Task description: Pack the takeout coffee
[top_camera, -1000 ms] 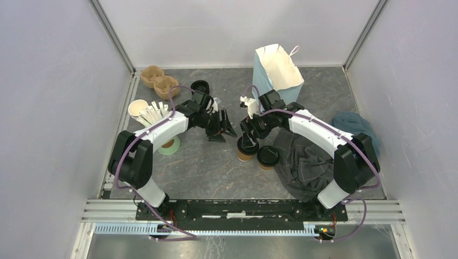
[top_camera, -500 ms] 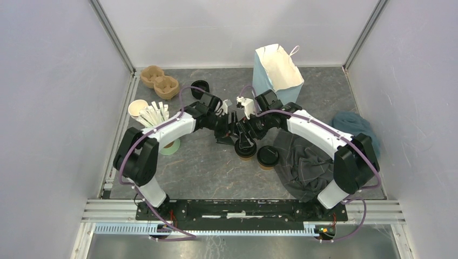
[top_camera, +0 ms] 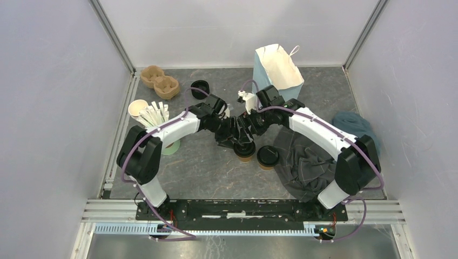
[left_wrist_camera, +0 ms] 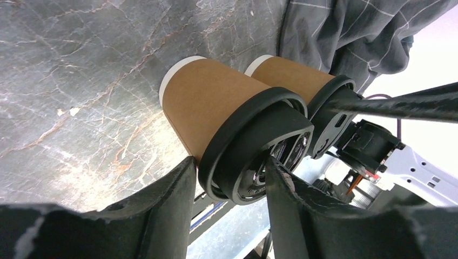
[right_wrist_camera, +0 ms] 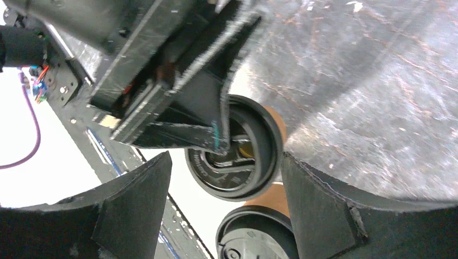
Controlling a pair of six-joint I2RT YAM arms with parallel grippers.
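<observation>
Two brown paper cups with black sip lids stand side by side at mid-table: the left cup (top_camera: pixel 244 152) and the right cup (top_camera: pixel 267 156). My left gripper (top_camera: pixel 236 139) reaches the left cup (left_wrist_camera: pixel 200 97) from the left. It (left_wrist_camera: pixel 229 164) is open, with the lid's rim between its fingers, one finger touching the cup wall and the other over the lid top. The second cup (left_wrist_camera: pixel 291 73) stands just to the right. My right gripper (top_camera: pixel 249 129) hovers just behind the left cup, wide open and empty (right_wrist_camera: pixel 227 162). Below it are the left cup's lid (right_wrist_camera: pixel 246 156) and the other lid (right_wrist_camera: pixel 259 237).
An open pale-blue paper bag (top_camera: pixel 278 67) stands at the back. A grey cloth (top_camera: pixel 300 156) lies right of the cups and a blue cloth (top_camera: pixel 351 124) further right. A brown cup carrier (top_camera: pixel 159 81), loose black lids (top_camera: pixel 200 86) and a cup of white sticks (top_camera: pixel 145 112) sit back left.
My left gripper has swung right from open table to the left cup's lid. My right gripper has risen slightly. The left cup has shifted slightly left; the right cup has not moved.
</observation>
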